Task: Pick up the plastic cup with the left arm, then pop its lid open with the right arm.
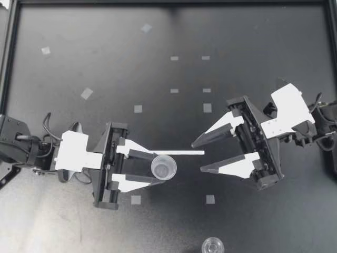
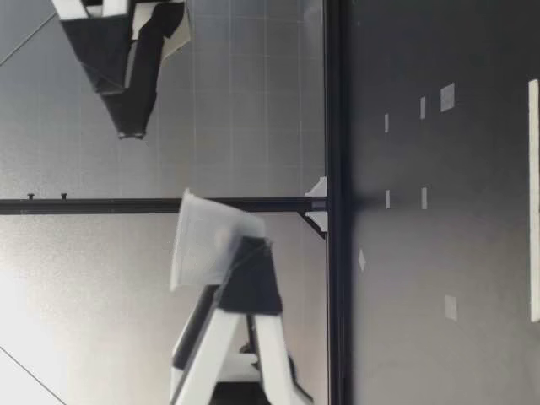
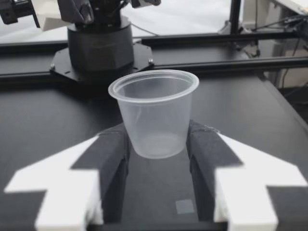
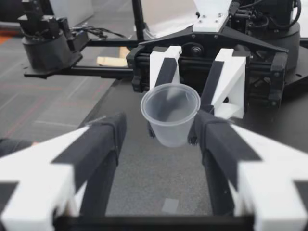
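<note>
The black surface (image 1: pixel 95 47) fills the top view, framed by dark rails. From its left side my left claw (image 1: pixel 152 168) comes in, its two fingers drawn in partway and pressing on a clear plastic cup (image 1: pixel 164 168) from both sides. From the right side my right claw (image 1: pixel 197 158) faces it with fingers spread wide and nothing between them, its tips just apart from the cup. In the left wrist view the cup (image 3: pixel 154 113) sits mouth up, gripped low on its wall by both dark pads (image 3: pixel 113 154). In the low view it (image 2: pixel 207 239) hangs well above the surface, slightly tilted. In the right wrist view it (image 4: pixel 171 113) is ahead of my open fingers. A small clear container (image 1: pixel 212 245) sits at the near edge, partly cut off. A thin white strip (image 1: pixel 184 153) lies on the surface between the claws, and small tape squares (image 1: pixel 138 108) dot the surface.
</note>
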Controlling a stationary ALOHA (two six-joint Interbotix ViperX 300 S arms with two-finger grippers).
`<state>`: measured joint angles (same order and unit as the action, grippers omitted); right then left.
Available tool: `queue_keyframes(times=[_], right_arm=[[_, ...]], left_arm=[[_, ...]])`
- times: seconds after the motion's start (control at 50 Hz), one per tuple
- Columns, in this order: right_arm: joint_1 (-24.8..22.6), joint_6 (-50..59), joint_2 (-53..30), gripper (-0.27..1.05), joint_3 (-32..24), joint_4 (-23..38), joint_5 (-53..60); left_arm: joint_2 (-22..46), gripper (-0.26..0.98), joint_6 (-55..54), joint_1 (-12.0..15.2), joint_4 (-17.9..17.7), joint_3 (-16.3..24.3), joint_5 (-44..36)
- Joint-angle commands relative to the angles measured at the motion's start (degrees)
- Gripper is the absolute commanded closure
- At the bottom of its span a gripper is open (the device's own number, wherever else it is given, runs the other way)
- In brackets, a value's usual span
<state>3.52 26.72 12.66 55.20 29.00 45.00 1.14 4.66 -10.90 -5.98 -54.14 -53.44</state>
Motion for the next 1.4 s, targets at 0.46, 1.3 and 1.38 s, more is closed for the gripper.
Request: queue_keyframes(times=[0.46, 1.3, 1.38], right_arm=[[0.26, 0.26, 0.53, 0.17, -0.26, -0.26, 1.41], [0.26, 0.26, 0.53, 0.17, 0.09, -0.18, 2.20], [0.26, 0.09, 0.53, 0.17, 0.26, -0.26, 2.20]], left_arm=[[-0.97, 0.62, 0.18, -0.18, 0.09, 1.76, 2.29], [-1.23, 0.62, -0.35, -0.09, 0.00, 2.64, 5.01], [-1.23, 0.62, -0.35, -0.18, 0.00, 2.72, 5.01]])
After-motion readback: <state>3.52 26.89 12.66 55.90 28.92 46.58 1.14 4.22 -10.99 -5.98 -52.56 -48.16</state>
